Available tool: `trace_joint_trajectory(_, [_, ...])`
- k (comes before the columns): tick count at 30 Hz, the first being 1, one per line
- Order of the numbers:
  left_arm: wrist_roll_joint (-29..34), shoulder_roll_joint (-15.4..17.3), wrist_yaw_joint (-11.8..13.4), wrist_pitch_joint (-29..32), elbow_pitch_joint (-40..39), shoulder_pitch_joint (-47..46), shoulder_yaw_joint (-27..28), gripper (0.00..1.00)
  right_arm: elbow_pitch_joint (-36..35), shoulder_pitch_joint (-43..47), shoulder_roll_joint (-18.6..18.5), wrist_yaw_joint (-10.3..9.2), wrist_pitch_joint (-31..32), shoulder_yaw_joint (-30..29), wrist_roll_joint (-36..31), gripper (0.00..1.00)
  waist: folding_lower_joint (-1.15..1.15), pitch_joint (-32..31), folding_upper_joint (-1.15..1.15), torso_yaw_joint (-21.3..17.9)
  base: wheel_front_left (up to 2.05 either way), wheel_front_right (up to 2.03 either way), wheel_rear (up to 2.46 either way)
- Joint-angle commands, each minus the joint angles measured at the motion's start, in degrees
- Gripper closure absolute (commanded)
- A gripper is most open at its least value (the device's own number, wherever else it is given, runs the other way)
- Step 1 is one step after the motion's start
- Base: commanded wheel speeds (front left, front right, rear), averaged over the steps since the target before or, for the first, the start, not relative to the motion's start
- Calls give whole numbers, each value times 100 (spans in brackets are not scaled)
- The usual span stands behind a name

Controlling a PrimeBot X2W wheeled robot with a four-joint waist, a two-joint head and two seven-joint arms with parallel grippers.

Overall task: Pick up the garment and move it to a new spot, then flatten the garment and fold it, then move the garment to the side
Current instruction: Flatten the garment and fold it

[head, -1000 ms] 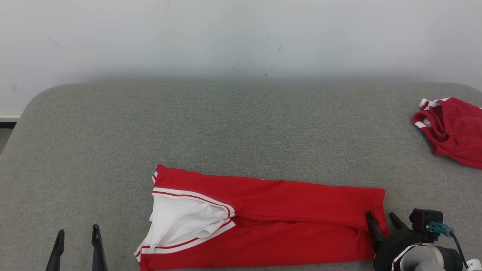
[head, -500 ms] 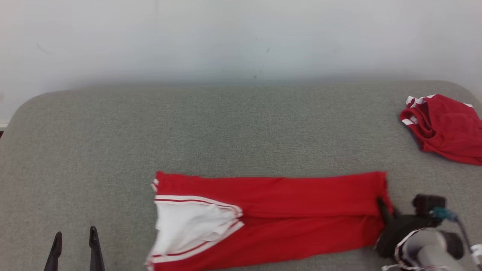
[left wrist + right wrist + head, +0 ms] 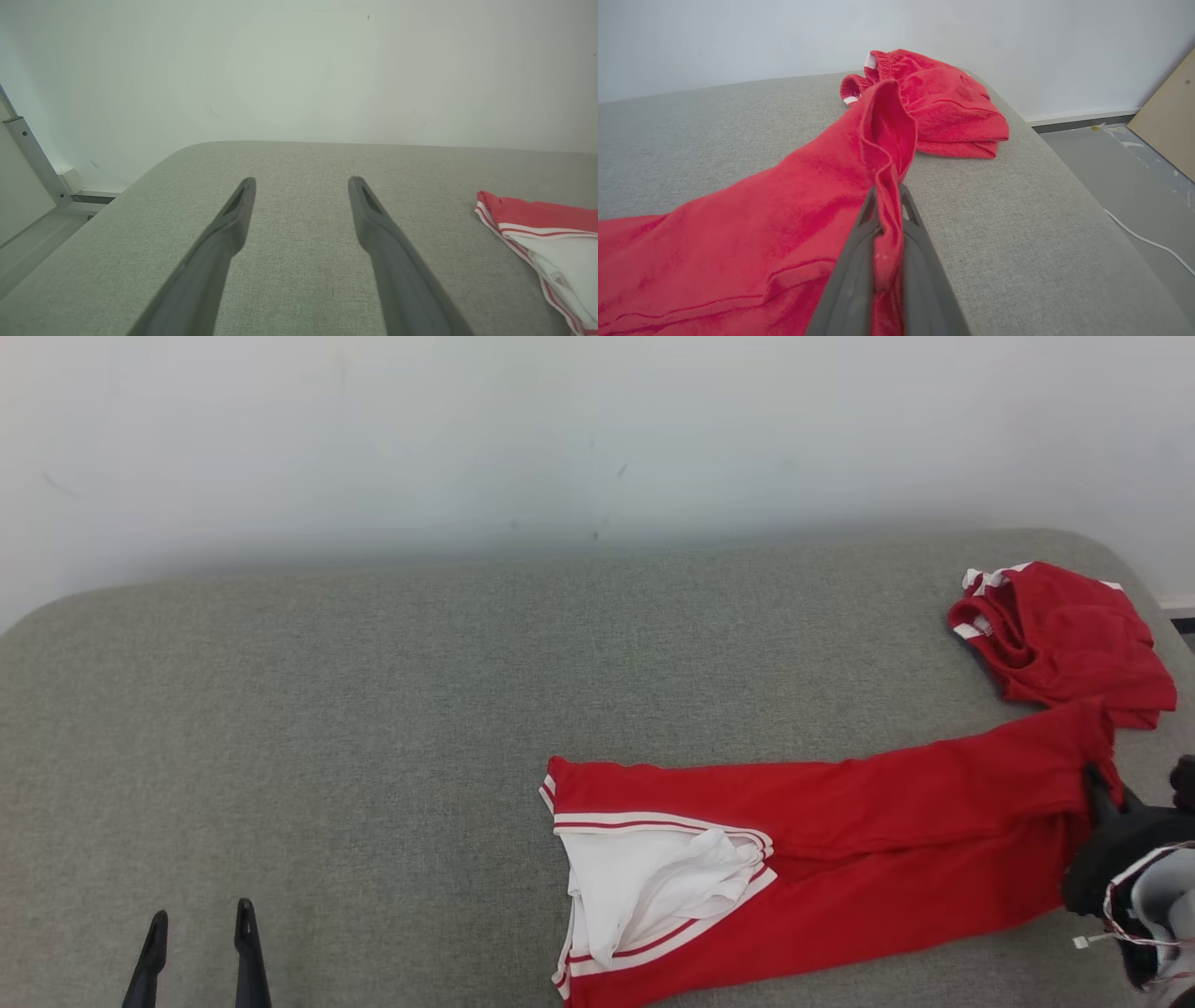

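Note:
The garment (image 3: 840, 859) is a long red piece with white stripes and a white lining at its left end, lying across the grey padded table (image 3: 327, 709). My right gripper (image 3: 1097, 784) is shut on its right end, which is lifted and bunched. The right wrist view shows the red cloth (image 3: 761, 224) pinched between that gripper's (image 3: 889, 196) fingers. At the lower left my left gripper (image 3: 201, 919) stands open above bare table, well clear of the garment. In the left wrist view it (image 3: 301, 186) holds nothing, and the garment's striped end (image 3: 537, 228) lies to its right.
A second crumpled red garment (image 3: 1064, 635) lies at the table's far right corner, just beyond the held end (image 3: 943, 102). The table's right edge drops to the floor (image 3: 1134, 186), where a white cable (image 3: 1148, 242) and a wooden board (image 3: 1167, 116) lie.
My right gripper shut on the garment's right end and dragged it to the right and a little up the table. The head camera also shifted. The left gripper stayed open.

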Motion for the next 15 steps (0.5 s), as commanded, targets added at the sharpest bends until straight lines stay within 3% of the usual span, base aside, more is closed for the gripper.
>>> trace_joint_trajectory(1, [-4, -2, 0, -17, 15, -31, 14, 0, -141, -73, 168, -17, 69, 85, 66, 100, 0, 3, 0, -55, 0, 0, 0])
trace_joint_trajectory(6, [-21, -5, -1, -17, 41, -17, 3, 0, -628, -89, 478, -17, 196, 385, 222, 100, 0, 21, 0, -109, 0, 0, 0])
trace_joint_trajectory(15, [8, 4, -2, -17, 113, -170, -147, 0, -2115, 194, 1204, -17, 576, 1156, 544, 100, 0, 88, 0, -18, 0, 0, 0])
